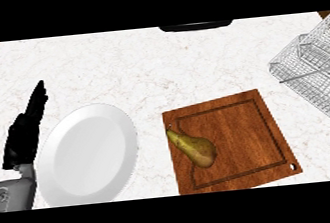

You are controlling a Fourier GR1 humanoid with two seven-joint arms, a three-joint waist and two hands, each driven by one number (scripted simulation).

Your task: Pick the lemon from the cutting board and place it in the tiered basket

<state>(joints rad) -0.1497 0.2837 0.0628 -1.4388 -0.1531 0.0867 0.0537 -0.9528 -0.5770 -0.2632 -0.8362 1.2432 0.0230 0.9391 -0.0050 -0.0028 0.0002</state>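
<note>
Wooden cutting board carries a pear, not a lemon, you'll note. Wire tiered basket sits far right. Left hand rests open, fingers straight, beside the plate.

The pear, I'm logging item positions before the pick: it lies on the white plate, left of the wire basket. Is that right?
Not quite. In the head view the pear lies on the wooden cutting board, not on the white plate, which sits beside the board on its left. It is indeed left of the wire basket.
</note>
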